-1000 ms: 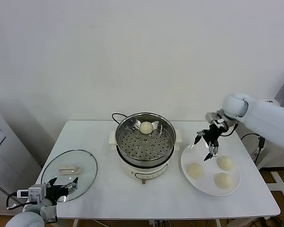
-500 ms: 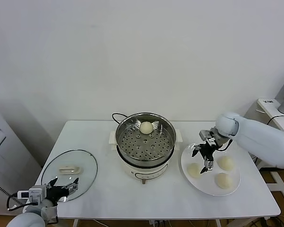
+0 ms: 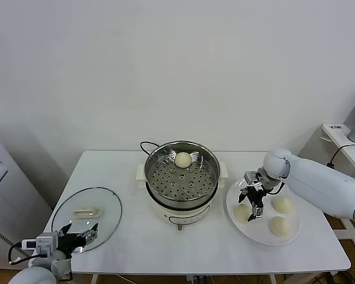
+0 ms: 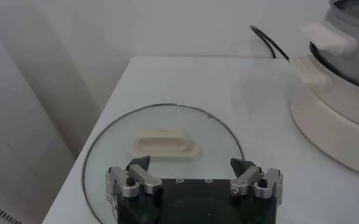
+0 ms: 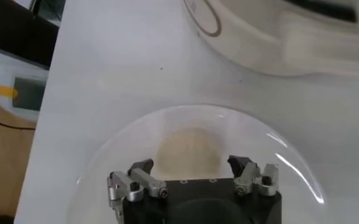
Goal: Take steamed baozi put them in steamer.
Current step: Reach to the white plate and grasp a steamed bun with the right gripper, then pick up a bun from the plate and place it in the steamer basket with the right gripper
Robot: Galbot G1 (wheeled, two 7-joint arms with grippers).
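Note:
The steel steamer stands mid-table with one baozi on its perforated tray at the back. Three baozi lie on the white plate to its right: one at the left, one at the back right, one at the front. My right gripper is open and hovers just over the left baozi, which shows between the fingers in the right wrist view. My left gripper is open and parked at the table's front left, over the glass lid.
The glass lid with its cream handle lies flat at the front left. The steamer's black cord runs behind the pot. The steamer base is close beside the plate.
My right gripper has come straight down over the plate to just over the left baozi. The left arm has stayed put.

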